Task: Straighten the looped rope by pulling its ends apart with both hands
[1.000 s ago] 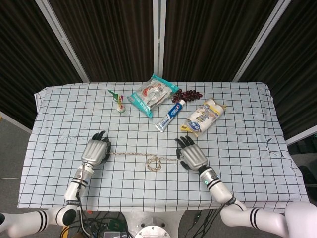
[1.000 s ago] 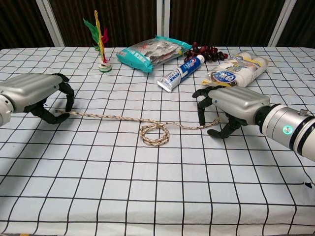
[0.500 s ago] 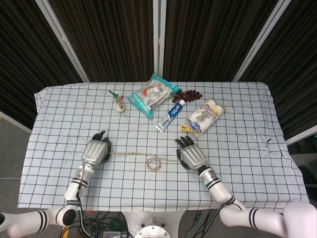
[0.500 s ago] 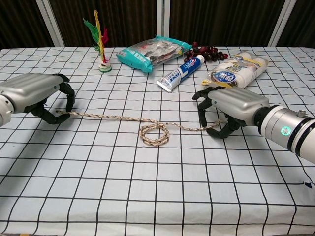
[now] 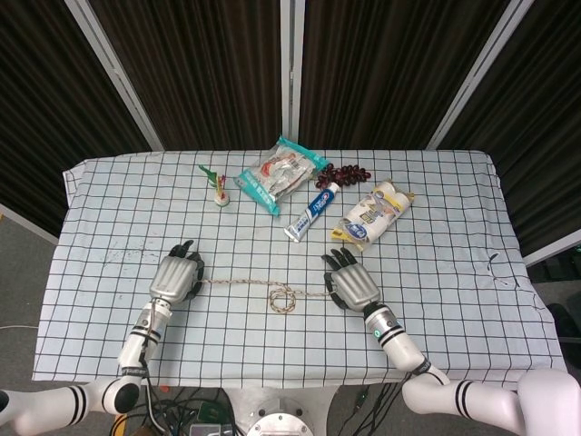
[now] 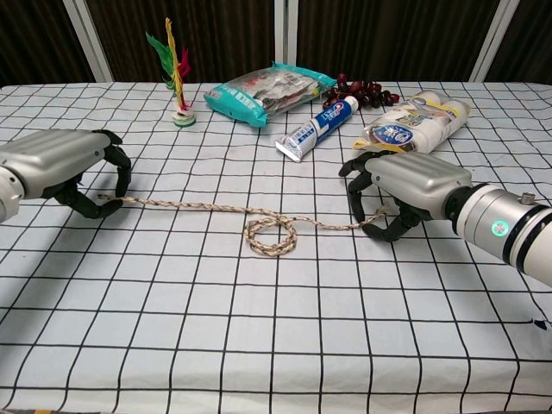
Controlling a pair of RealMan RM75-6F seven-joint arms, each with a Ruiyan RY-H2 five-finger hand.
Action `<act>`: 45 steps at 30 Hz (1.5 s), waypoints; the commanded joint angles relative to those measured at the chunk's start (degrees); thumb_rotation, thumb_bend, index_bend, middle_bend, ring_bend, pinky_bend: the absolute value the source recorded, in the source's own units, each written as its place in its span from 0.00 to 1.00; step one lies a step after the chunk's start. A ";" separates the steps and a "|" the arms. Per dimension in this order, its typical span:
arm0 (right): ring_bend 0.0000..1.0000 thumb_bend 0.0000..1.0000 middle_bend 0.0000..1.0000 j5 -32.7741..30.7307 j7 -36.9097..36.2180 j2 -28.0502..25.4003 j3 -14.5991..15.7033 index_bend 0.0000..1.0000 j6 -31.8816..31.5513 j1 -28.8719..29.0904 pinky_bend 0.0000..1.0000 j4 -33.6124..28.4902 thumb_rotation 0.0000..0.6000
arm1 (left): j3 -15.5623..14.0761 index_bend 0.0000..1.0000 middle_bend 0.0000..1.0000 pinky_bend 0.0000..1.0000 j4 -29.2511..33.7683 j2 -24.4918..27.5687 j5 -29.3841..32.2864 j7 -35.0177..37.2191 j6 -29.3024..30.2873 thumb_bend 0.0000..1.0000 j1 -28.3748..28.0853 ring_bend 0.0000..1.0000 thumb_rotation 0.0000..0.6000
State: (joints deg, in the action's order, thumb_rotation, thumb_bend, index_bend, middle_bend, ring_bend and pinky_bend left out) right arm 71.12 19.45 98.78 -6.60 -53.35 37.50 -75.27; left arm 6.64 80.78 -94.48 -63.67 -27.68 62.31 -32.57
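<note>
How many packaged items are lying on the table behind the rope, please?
3: a teal snack bag at the back centre, a toothpaste tube right of it, and a wrapped pack of rolls further right. None seems hidden.

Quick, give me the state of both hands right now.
Left hand: holding the left end of the rope.
Right hand: holding the rope's right end.

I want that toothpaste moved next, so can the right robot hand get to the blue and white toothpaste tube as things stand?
Probably not yet: the right robot hand grips the braided tan rope. Nothing lies between it and the blue and white toothpaste tube.
</note>
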 commanded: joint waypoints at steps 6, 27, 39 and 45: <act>0.00 0.30 0.12 -0.01 -0.26 -0.30 0.06 0.57 0.17 0.14 0.00 -0.27 1.00 | -0.04 0.64 0.33 0.18 -0.03 0.01 0.11 -0.01 -0.05 0.42 0.04 0.08 1.00; 0.00 0.27 0.12 -0.46 -0.86 -1.30 0.31 0.52 1.05 0.53 0.00 -1.16 1.00 | 0.06 0.64 0.33 0.18 0.21 0.18 0.22 -0.05 -0.18 0.42 -0.06 0.08 1.00; 0.00 0.26 0.12 -0.82 -1.17 -1.64 0.43 0.51 1.44 0.68 0.00 -1.48 1.00 | 0.04 0.64 0.33 0.18 0.23 0.17 0.33 -0.13 -0.15 0.42 -0.08 0.08 1.00; 0.00 0.26 0.12 -0.40 -1.64 -1.63 0.29 0.50 0.72 0.60 0.00 -1.50 1.00 | 0.06 0.64 0.33 0.18 0.33 0.24 0.32 -0.05 0.01 0.42 0.00 0.08 1.00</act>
State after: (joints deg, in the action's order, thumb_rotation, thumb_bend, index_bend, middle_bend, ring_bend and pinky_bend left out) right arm 70.71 17.83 97.16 -6.31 -52.62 38.11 -76.77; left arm 6.70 81.11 -94.24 -63.35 -27.72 62.32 -32.57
